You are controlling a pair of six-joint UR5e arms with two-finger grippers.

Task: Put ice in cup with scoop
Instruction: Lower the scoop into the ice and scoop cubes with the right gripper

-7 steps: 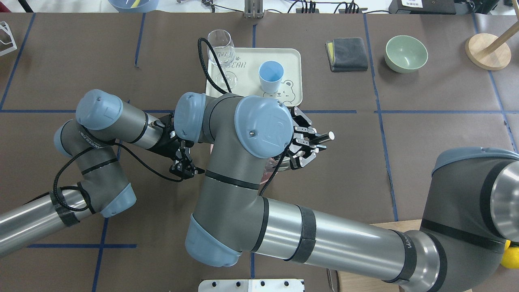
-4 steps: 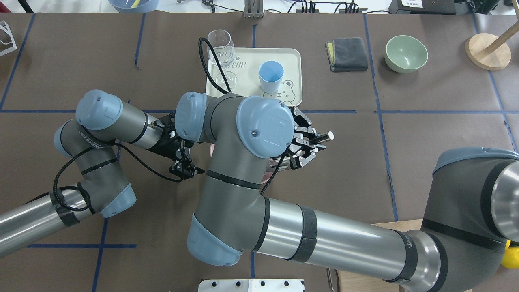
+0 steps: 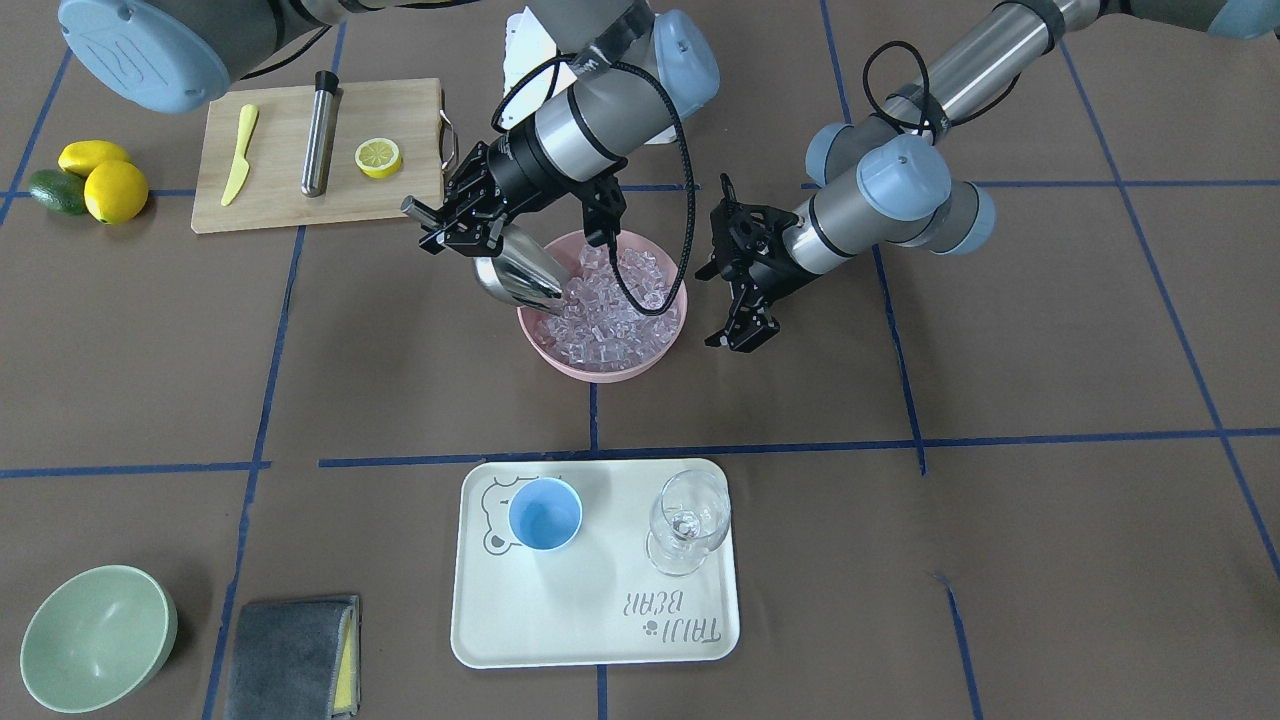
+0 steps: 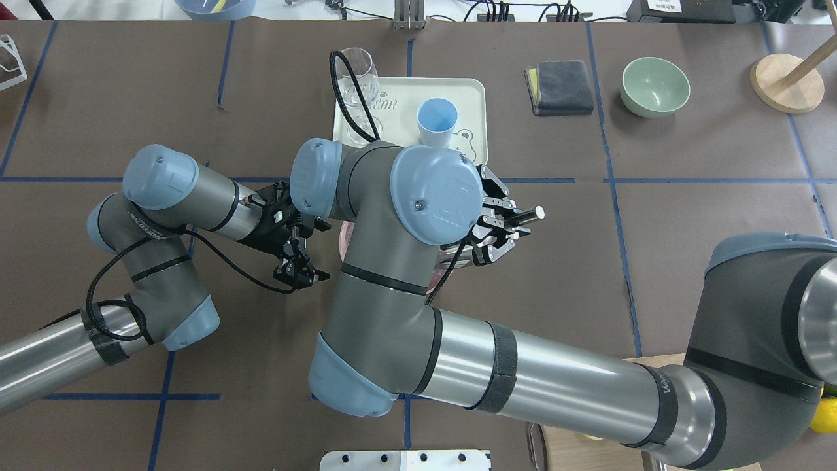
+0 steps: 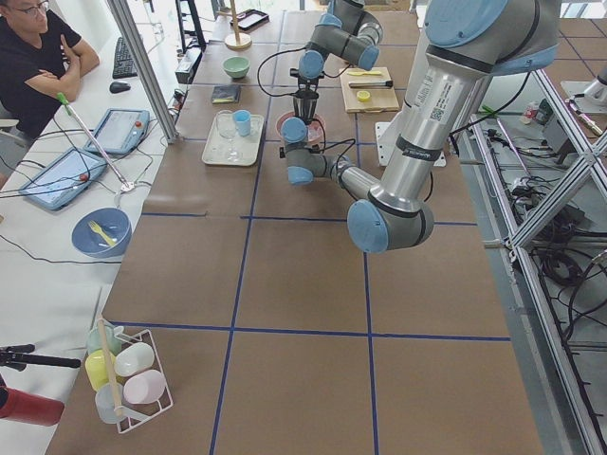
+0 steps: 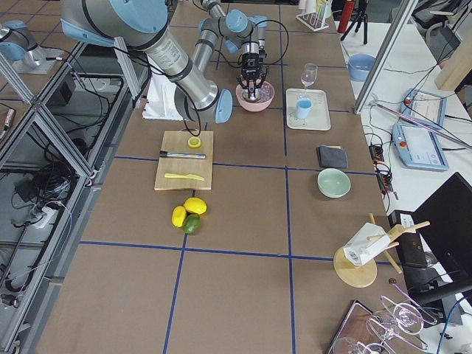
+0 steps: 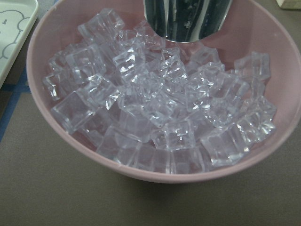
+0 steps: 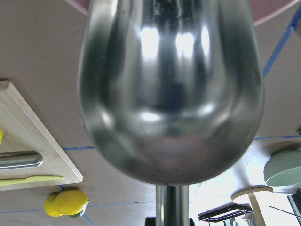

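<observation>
Many small, clear, glassy ice cubes [image 3: 605, 300] filled a round pink bowl [image 3: 600, 372] just above the middle of the front-facing view, on the brown tabletop [image 3: 1000, 560]. The right jaws, coming in from the upper left of that view, were closed tight on the thin rod handle of a shiny stainless-steel scoop [image 3: 515, 275]. The handle's end stuck out past them toward the upper left. The scoop's deep trough slanted down to the lower right, with its open end over the bowl's left rim and down among the cubes. The left-wrist view showed that end at the top of the frame, right at the heap. Whether any cubes lay inside the trough could not be told.

The left jaws hung just beside the bowl's right rim, spread apart and holding nothing, their tips pointing down at the bare tabletop.

The small light-blue cup with a white outside [image 3: 545, 513] stood upright in the lower middle of the front-facing view on a cream rectangular tray [image 3: 590, 620], well apart from both jaws and with no cubes in it. A clear stemmed wine glass [image 3: 688, 520] stood to its right on the same tray.
</observation>
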